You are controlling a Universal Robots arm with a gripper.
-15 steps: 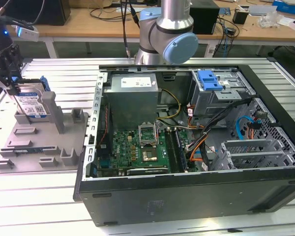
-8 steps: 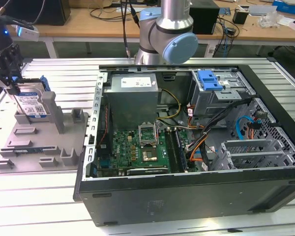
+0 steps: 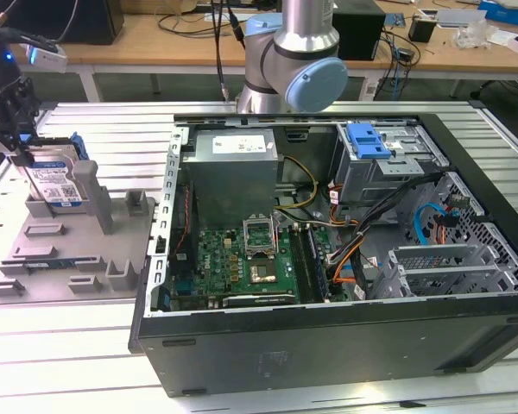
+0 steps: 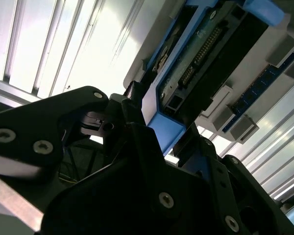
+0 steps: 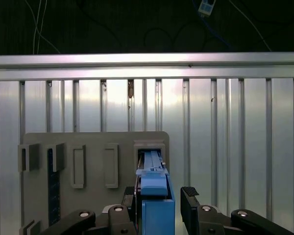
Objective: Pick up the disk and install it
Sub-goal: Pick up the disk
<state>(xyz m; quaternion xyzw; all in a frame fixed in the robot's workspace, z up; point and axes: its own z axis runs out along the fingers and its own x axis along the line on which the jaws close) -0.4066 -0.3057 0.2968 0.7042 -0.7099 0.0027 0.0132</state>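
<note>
Black two-finger hand (image 3: 22, 147) on your arm sits low over the flat silver metal disk (image 3: 59, 181), which has a white-and-blue label and a blue plastic carrier frame. The fingers straddle its upper edge. In the first wrist view one finger (image 5: 130, 197) lies close against the blue frame of the disk (image 5: 154, 196). The other (image 5: 190, 196) stands just clear of it, with a slit of light between. You have the hand (image 5: 159, 193) partly open, with nothing clamped.

In the exterior view the disk stands upright on edge in a slot of the grey plastic holder tray (image 3: 69, 250), at that view's left. A thin dark blue strip board (image 3: 56, 265) lies in a slot nearer the camera.

The tray rests on the ribbed aluminium tabletop (image 3: 69, 362). Just beside it, toward the exterior view's right, is the open black computer case (image 3: 328, 345). Inside the case are a green motherboard (image 3: 242, 259), a grey boxy power supply (image 3: 233, 172) and a blue-tabbed perforated metal cage (image 3: 367, 142).
</note>
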